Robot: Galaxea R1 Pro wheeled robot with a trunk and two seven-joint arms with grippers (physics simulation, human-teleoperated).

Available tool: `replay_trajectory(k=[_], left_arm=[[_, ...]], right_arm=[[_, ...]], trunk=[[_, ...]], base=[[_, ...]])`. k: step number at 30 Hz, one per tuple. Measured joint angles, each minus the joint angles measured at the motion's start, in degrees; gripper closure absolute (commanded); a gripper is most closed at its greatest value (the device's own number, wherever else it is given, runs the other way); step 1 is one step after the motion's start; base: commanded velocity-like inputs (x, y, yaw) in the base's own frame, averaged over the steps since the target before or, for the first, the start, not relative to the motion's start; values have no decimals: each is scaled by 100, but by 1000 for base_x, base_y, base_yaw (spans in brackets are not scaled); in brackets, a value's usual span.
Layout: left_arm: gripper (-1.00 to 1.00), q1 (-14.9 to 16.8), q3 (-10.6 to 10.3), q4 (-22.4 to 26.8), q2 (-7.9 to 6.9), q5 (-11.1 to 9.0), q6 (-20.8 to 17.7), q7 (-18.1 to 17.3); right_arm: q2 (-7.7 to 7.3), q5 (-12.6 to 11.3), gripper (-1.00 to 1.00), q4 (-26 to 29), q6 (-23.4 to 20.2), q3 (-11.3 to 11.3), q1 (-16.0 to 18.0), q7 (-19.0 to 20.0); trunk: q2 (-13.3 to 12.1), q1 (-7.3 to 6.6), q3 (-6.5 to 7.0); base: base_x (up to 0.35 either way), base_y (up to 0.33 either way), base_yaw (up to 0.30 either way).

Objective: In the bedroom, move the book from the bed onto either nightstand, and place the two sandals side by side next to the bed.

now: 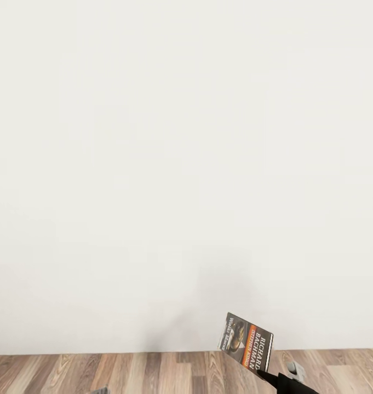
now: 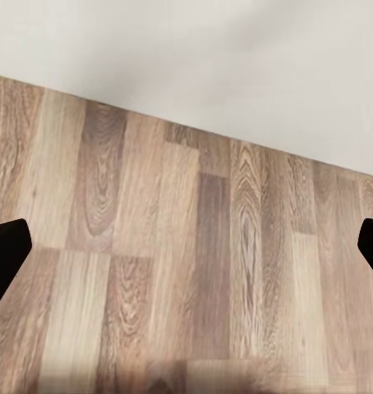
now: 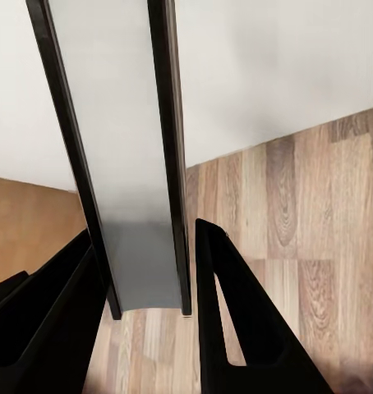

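Note:
The book [image 1: 246, 340] hangs upright in the air at the lower right of the head view, its dark cover with the orange band and white lettering facing me. My right gripper [image 1: 272, 376] is shut on its lower corner. In the right wrist view the book [image 3: 137, 148] is seen edge-on, clamped between the two black fingers [image 3: 236, 312] of the right gripper [image 3: 145, 238]. My left gripper [image 2: 186, 246] is open over bare floor, with its dark fingertips [image 2: 6, 250] far apart and nothing between them. The bed and sandals are out of view.
A plain white wall [image 1: 170, 164] stands close in front of me and meets the grey-brown wood-plank floor [image 1: 126, 372] low in the head view. The same floor [image 2: 195, 271] and wall foot lie under the left gripper.

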State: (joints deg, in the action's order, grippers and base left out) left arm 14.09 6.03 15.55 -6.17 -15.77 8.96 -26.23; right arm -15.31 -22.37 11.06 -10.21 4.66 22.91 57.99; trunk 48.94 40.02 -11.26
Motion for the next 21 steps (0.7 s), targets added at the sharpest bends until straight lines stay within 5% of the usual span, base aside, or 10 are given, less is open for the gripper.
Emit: replay_trajectory(k=[13, 21], left_arm=[[-100, 0, 0, 0, 0, 0, 0, 0], [-100, 2, 0, -3, 1, 0, 1, 0]], right_arm=[[0, 6, 100, -1, 1, -7, -1, 0], [-1, 2, 100, 10, -1, 5, -2, 9]], trunk=[[0, 0, 0], [-1, 3, 0]], base=[[325, 0, -3], [101, 0, -206]])
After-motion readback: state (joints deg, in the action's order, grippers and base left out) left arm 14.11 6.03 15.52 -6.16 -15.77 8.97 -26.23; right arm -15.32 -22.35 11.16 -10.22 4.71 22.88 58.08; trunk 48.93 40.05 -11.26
